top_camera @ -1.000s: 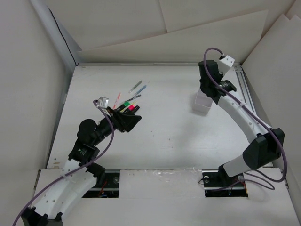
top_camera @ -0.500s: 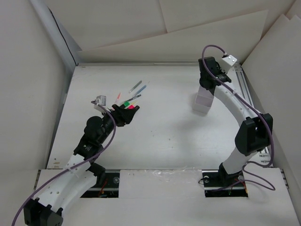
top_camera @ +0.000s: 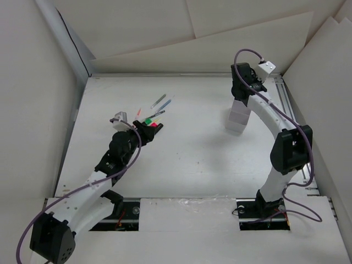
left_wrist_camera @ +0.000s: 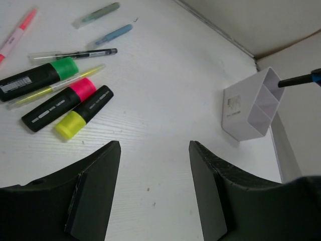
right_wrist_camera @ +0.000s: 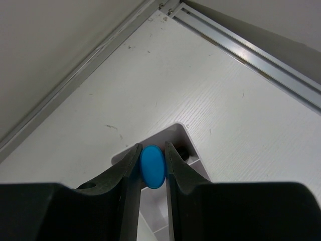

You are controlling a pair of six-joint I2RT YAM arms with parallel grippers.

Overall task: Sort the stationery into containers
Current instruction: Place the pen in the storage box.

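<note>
Item 1, blue-ended highlighter [right_wrist_camera: 152,168]: we find it clamped by its blue end between the 2 fingers of the right gripper [right_wrist_camera: 152,148], which is closed tight on it. Its black body hangs directly over the box [left_wrist_camera: 246,113]. We cannot tell whether its tip has entered a compartment. Item 2, the box: pale, rectangular and divided inside, it stands upright on the far right part of the table [top_camera: 198,159], near the metal rail [right_wrist_camera: 251,55] at the table's edge. Item 3, loose stationery, all lying flat on the far left part of the table, well apart from the box. We list 3 black-bodied highlighters side by side: the green-ended highlighter [left_wrist_camera: 35,78], the pink-ended highlighter [left_wrist_camera: 57,104] and the yellow-ended highlighter [left_wrist_camera: 83,113], the last 2 touching along their length. A thin yellow pen [left_wrist_camera: 55,86] lies between the green-ended and pink-ended ones. Beyond them we list a clear pen with a black tip [left_wrist_camera: 75,54], a blue pen [left_wrist_camera: 113,35], a grey-green pen [left_wrist_camera: 98,13] and a pink pen [left_wrist_camera: 17,35] off to the side. Item 4, left gripper [left_wrist_camera: 154,145]: its jaws stand apart with nothing between them. It sits low over the table on the near side of the 3 highlighters and touches none of them.
</note>
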